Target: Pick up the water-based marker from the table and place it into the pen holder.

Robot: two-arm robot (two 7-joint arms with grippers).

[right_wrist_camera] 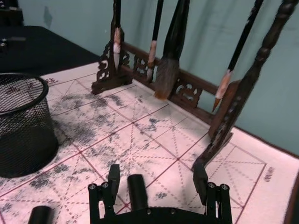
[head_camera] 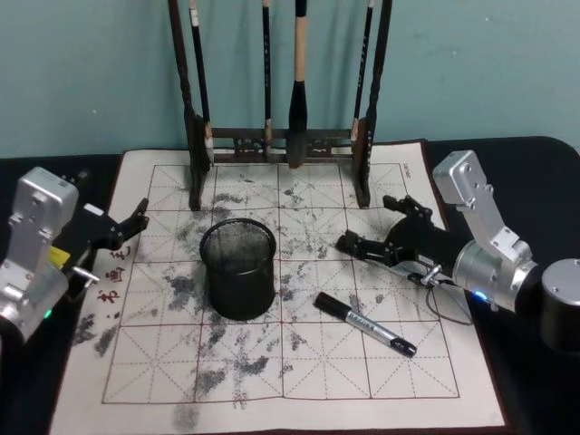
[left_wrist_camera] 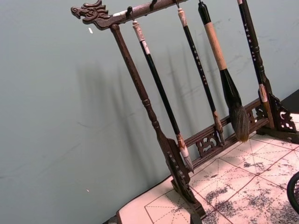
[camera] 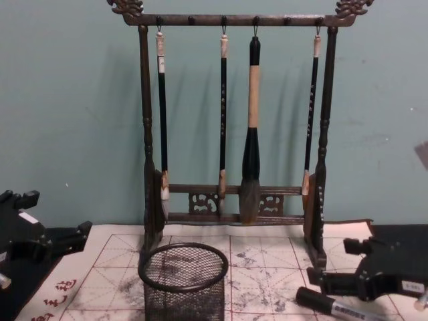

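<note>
The water-based marker point(head_camera: 365, 323) lies flat on the white felt mat point(head_camera: 299, 381) to the right of centre, with its black cap toward the pen holder; its capped end also shows in the chest view point(camera: 322, 301). The pen holder point(head_camera: 238, 269), a round black mesh cup, stands upright mid-mat point(camera: 182, 281) point(right_wrist_camera: 21, 126). My right gripper point(head_camera: 370, 227) hovers open just behind the marker, a second marker's black cap between its fingers point(right_wrist_camera: 113, 177). At the mat's left edge my left gripper point(head_camera: 130, 230) is open and holds nothing.
A tall dark wooden brush rack point(head_camera: 281, 145) with several hanging calligraphy brushes stands at the back of the mat point(camera: 234, 134) point(left_wrist_camera: 177, 140). The dark table point(head_camera: 517, 154) surrounds the mat. A thin cable point(head_camera: 444, 313) trails from the right wrist near the marker.
</note>
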